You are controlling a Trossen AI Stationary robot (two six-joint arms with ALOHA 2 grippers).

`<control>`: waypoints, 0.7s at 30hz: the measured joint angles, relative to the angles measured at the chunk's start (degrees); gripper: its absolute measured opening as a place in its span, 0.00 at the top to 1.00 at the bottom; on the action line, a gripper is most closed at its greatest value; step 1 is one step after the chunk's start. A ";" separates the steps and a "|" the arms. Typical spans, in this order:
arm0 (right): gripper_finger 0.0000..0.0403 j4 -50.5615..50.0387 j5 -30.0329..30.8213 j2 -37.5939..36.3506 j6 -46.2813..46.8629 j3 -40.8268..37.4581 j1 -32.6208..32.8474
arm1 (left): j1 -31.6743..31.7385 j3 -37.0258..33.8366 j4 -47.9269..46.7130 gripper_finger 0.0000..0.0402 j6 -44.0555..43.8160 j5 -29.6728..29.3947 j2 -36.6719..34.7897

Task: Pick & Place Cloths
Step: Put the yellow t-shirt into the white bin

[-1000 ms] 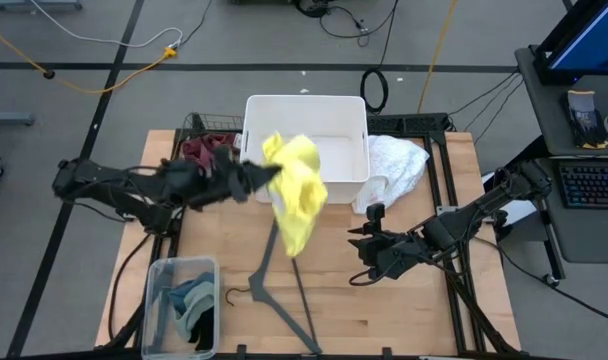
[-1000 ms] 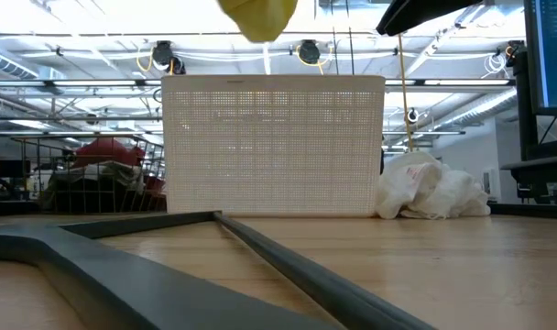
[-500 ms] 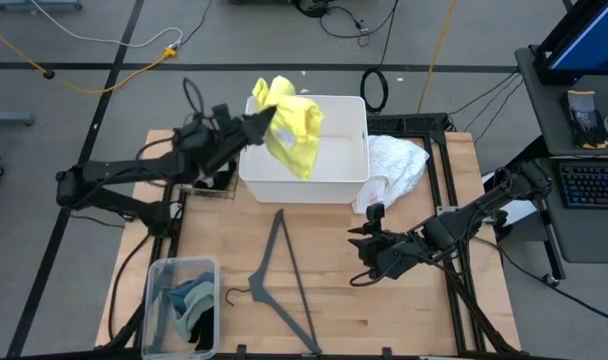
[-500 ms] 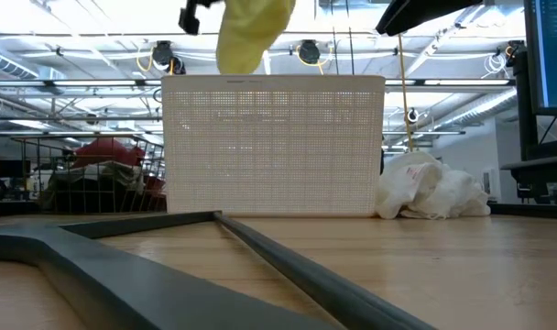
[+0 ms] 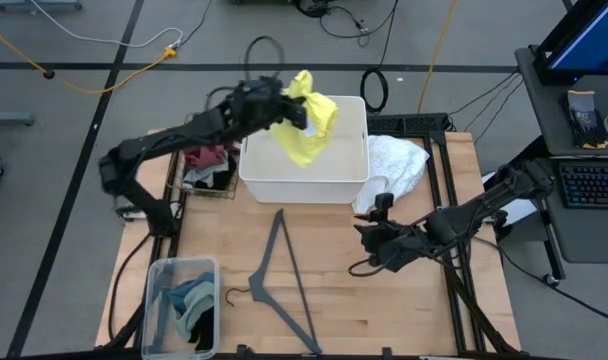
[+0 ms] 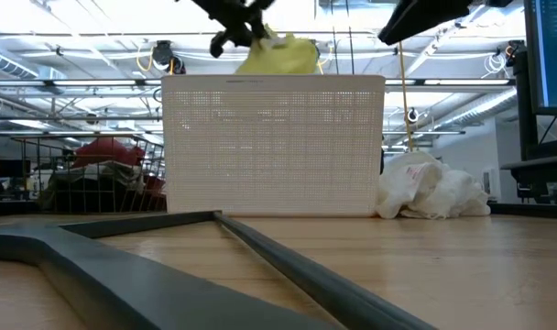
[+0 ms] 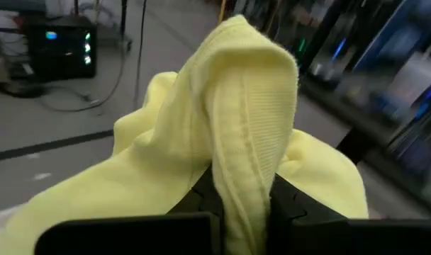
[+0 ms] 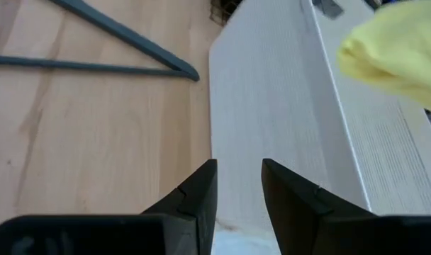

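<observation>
My left gripper is shut on the yellow cloth and holds it above the far left part of the white bin. In the low view the yellow cloth sits just above the bin's rim. A white cloth lies bunched on the table against the bin's right side. The maroon cloth rests in a wire basket left of the bin. My right gripper hovers open over the table, right of the middle, touching nothing. My left gripper pinches a thick fold of the yellow cloth between its two fingers, several layers. It comes from the table's left, slanting down. The cloth is lifted clear, bulging over the fingers and hanging slack below them over the bin.
A thin dark grey hanger lies on the table in front of the bin. A clear container at the near left corner holds teal, grey and dark cloths. The wire basket stands left of the bin. Bare wood shows around the hanger.
My left gripper has swung from over the table's middle toward the far edge and right, carrying the yellow cloth over the bin. The cloth, long and hanging before, is now bunched closer to the gripper and lower, near the bin's rim.
</observation>
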 joint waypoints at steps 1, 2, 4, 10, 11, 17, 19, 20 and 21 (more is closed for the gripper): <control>0.74 -1.45 -0.05 -0.60 1.18 0.00 -0.02 | 0.13 2.86 -2.84 0.91 1.57 -0.02 1.86; 0.74 -2.50 0.00 -1.12 2.45 0.00 -0.02 | 0.21 5.78 -5.54 0.91 3.27 -0.04 3.68; 0.74 -4.78 -0.01 -2.44 5.17 0.00 0.03 | 0.18 10.76 -10.46 0.91 7.75 -0.04 7.02; 0.74 -11.60 -0.16 -6.58 14.06 0.00 0.04 | -0.17 20.40 -20.51 0.91 18.30 6.41 14.85; 0.74 -12.42 -0.16 -7.24 15.27 0.00 0.04 | -0.32 21.16 -22.16 0.91 19.25 7.25 15.71; 0.74 -16.16 -0.29 -10.83 19.87 0.00 0.04 | -1.58 22.68 -31.49 0.91 25.48 9.67 19.41; 0.74 -16.54 -0.25 -11.69 19.81 0.00 0.04 | -1.85 22.68 -33.21 0.91 26.08 9.94 20.53; 0.74 -16.51 -0.18 -12.09 19.67 0.00 0.04 | -1.86 22.68 -33.90 0.91 26.17 9.95 21.05; 0.74 -16.51 -0.09 -12.45 19.62 0.00 0.04 | -1.86 22.68 -34.36 0.91 26.22 10.01 21.68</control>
